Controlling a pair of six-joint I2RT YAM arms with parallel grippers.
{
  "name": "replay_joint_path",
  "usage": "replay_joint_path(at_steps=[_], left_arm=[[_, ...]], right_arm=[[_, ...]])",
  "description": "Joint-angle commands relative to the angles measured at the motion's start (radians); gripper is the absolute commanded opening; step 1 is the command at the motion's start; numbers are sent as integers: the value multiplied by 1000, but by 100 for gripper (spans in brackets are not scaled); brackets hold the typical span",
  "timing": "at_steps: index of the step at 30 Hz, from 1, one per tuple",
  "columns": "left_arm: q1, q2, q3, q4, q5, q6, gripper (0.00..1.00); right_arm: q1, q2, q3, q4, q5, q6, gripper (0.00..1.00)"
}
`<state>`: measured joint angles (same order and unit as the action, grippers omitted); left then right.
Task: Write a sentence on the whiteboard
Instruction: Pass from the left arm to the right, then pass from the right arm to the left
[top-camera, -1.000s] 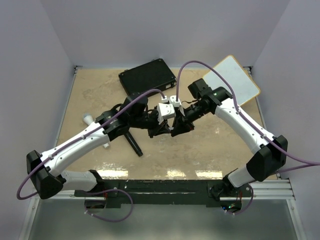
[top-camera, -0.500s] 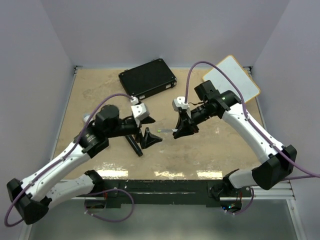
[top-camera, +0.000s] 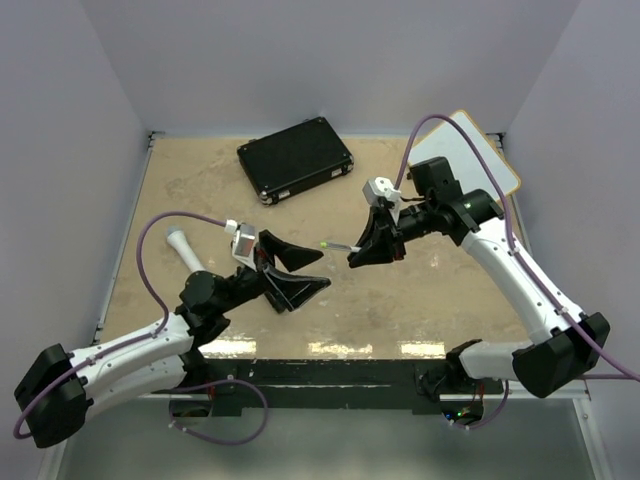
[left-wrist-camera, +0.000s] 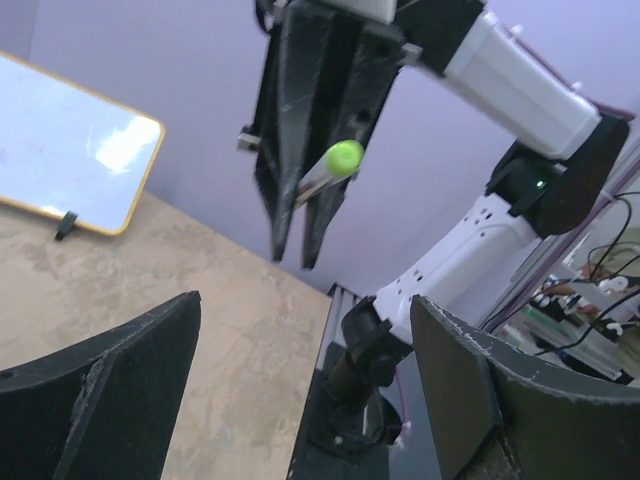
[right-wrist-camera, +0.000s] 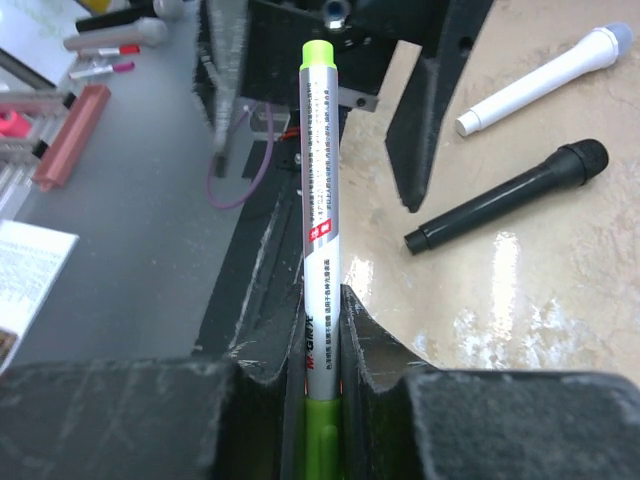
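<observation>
Counted in the top view, on one sandy counter (top-camera: 430, 290): one whiteboard (top-camera: 468, 158), one black case (top-camera: 295, 158), one marker, two microphones, two arms, two purple cables. Found at 2 o'clock, in the far right corner: the whiteboard, thin orange-yellow rim all round, well apart from both sets of fingers. In the left wrist view, propped at a tilt with its lower edge on the counter, one small black clip at that edge. At 11 o'clock, the black case, lying flat near the far edge, apart from the whiteboard. Near the middle of the counter, left fingers (top-camera: 322, 272) spread wide, gripping nothing, tips aimed toward 3 o'clock. Just beyond those tips, at their 2 o'clock, right fingers (top-camera: 356, 258) pinched tight on one green marker (top-camera: 338, 247), clamped round its grey printed barrel. Lime-green end poking out past the tips toward 9 o'clock, aimed at the left arm, a clear gap between the two sets of fingers. At 9 o'clock near the left edge, one white microphone (top-camera: 183, 250) lying flat on the counter. Near it in the right wrist view, one black microphone (right-wrist-camera: 510, 205), also lying flat, roughly parallel to the white one and apart from it. In the top view, mostly hidden beneath the left fingers. One cable looped over each arm.
</observation>
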<state>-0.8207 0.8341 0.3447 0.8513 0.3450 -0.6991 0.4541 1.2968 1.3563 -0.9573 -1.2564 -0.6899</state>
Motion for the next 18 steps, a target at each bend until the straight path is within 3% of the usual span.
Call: replay_joint_path(at_steps=[1,9,18], left_arm=[[-75,45,65,262,-148,21,90],[-87,146,97,345,-173,36,84],[-92,237,171,341,-163,41,65]], right_arm=[[-5,-14,-51,149,-54,157,0],[-3,-39,-112,267,-63,277,0],[-3,-50,-154,336,-48,346,0]])
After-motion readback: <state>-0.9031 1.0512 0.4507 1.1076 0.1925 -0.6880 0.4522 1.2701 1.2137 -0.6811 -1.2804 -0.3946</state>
